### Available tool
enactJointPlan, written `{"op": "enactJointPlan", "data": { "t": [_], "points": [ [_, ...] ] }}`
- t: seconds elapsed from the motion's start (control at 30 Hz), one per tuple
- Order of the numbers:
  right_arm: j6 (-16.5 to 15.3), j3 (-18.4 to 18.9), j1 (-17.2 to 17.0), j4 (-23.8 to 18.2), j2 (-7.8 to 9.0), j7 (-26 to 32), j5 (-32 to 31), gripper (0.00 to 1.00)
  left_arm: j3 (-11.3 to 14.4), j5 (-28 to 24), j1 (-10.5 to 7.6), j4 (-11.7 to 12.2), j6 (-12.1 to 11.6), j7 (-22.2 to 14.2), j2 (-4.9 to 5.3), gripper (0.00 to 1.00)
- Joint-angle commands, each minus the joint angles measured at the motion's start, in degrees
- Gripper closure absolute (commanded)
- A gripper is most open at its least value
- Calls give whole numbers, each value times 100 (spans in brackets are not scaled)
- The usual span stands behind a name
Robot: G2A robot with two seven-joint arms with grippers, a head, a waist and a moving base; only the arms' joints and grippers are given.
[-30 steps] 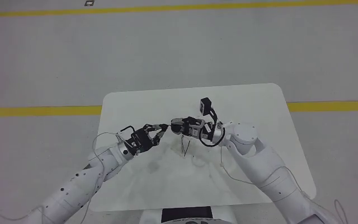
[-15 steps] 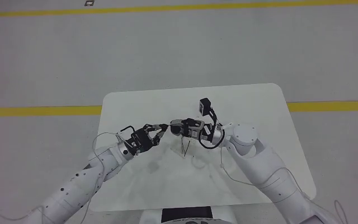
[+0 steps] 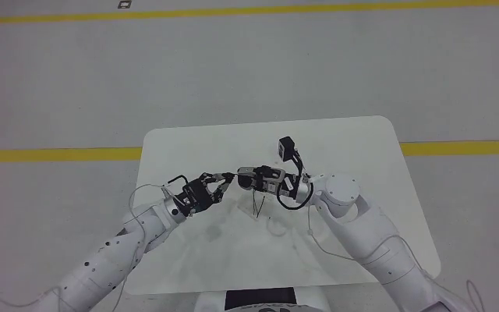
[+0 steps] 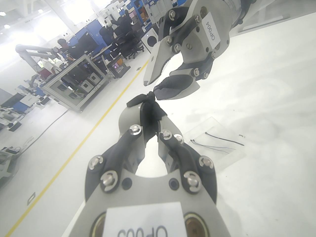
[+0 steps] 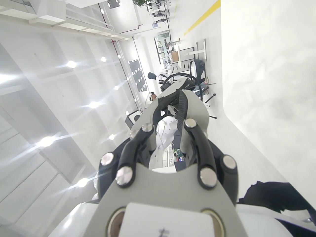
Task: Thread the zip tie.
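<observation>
Pinched tight in left gripper [image 4: 148, 107] above table [image 4: 271, 87]: apparently the zip tie [image 4: 142, 99]; set tip-to-tip with right gripper [image 4: 151, 86] (grip indiscernible), presumably to line up tail and head for threading

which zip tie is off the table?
The zip tie pinched in the left gripper; the spare zip ties lie flat on the clear sheet on the table.

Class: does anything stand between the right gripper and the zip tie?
Nothing visible does. The right gripper sits at the end of the zip tie pinched in the left gripper; spare ties lie apart on the table.
</observation>
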Motion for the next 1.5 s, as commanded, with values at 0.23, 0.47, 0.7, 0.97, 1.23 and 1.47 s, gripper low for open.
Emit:
{"op": "enactJointPlan", "data": {
  "t": [0.23,0.47,0.7,0.97,1.23,1.47],
  "points": [
    [-75,3,-26,-45,9,48,-73,85,0,0,0,0,0,0,0,100],
    [-79,0,-24,-53,10,52,-92,93,0,0,0,0,0,0,0,100],
    [-61,-8,-21,-46,6,20,-87,100,0,0,0,0,0,0,0,100],
    [-88,-8,-22,-39,5,13,-93,100,0,0,0,0,0,0,0,100],
    [-92,0,-30,-42,5,-14,-110,100,0,0,0,0,0,0,0,100],
    [-76,22,-36,-17,8,-49,-117,100,0,0,0,0,0,0,0,0]
  ]
}}
